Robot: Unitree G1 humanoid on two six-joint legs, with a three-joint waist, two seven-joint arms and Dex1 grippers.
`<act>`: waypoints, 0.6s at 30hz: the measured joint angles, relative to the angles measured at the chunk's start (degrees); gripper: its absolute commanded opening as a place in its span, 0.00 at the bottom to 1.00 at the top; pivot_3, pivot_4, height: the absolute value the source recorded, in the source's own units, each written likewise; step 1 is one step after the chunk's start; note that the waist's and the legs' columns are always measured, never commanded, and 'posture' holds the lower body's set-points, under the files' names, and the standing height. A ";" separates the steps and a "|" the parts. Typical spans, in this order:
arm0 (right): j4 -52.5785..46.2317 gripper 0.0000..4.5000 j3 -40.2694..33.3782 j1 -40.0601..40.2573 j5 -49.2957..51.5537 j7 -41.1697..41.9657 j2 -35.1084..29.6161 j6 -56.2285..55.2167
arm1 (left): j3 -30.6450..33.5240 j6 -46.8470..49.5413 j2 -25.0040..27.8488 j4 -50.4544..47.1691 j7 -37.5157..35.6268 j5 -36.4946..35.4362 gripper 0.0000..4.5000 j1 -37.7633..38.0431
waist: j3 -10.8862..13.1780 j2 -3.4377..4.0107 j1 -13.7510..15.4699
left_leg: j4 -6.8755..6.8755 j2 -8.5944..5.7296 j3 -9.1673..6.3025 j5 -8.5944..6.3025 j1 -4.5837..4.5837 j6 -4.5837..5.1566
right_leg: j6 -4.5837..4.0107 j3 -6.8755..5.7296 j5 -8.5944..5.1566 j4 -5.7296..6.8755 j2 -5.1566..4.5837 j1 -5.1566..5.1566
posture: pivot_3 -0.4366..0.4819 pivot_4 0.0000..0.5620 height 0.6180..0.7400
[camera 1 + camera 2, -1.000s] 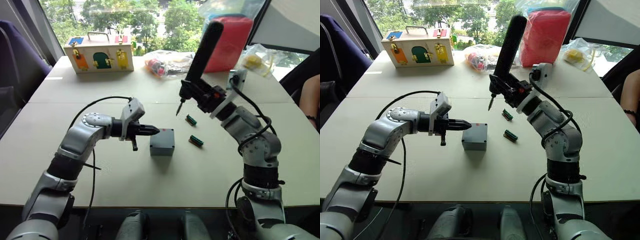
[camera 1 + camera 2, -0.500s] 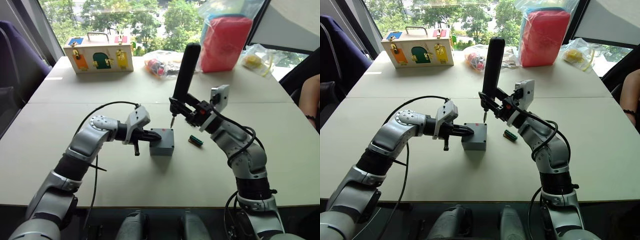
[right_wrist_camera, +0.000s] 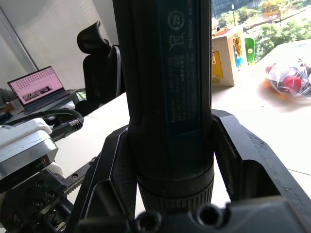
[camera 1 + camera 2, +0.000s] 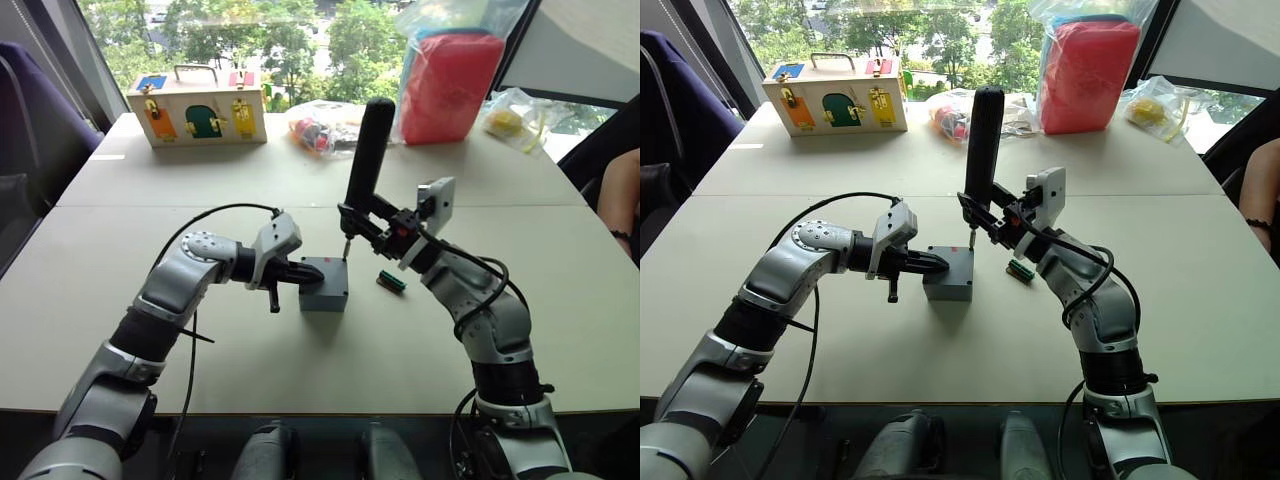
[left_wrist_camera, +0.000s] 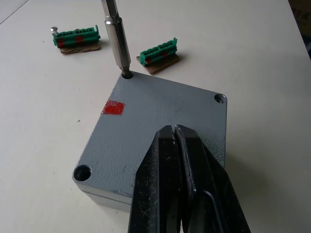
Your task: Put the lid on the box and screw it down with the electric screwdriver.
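The grey lid (image 5: 160,104), marked with a small red patch, lies flat on the grey box (image 4: 323,297) at mid-table. My left gripper (image 5: 174,130) is shut, and its tips lie over the lid's middle from the left side. The black electric screwdriver (image 4: 366,150) stands nearly upright with my right gripper (image 4: 388,226) shut around its lower body. Its metal bit (image 5: 116,39) sits in the screw hole at the lid's far corner. Two other corner holes show in the left wrist view.
Two small green-brown pieces (image 5: 158,51) (image 5: 75,39) lie just to the right of the box. At the table's back stand a wooden box with coloured doors (image 4: 197,105), clear bags of small items (image 4: 325,125) and a red bag (image 4: 448,80). A person's arm (image 4: 622,200) is at the right edge.
My right arm swung the screwdriver from tilted to upright and brought it left and down, so the bit now sits in the lid's corner hole. My left gripper moved down slightly over the lid.
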 measured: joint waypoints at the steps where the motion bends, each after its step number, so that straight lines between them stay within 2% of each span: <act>1: 0.11 0.40 0.00 0.08 -0.10 0.00 0.07 -0.29 | 0.00 0.00 0.00 0.00 -0.02 0.01 0.00 0.00 | 0.00 0.00 0.01 | 0.00 0.00 0.00 0.00 0.00 0.00 | 0.00 0.00 0.00 0.00 0.00 0.00 | 0.48 0.27 1.00; 18: 0.20 0.40 3.79 3.06 -6.09 0.96 0.23 -7.81 | -0.39 -0.85 -0.45 0.09 -0.29 1.45 0.00 0.30 | -0.13 -0.17 0.03 | -0.01 0.00 -0.03 -0.05 0.47 0.09 | -0.01 0.01 -0.01 -0.06 0.00 0.47 | 0.48 0.27 1.00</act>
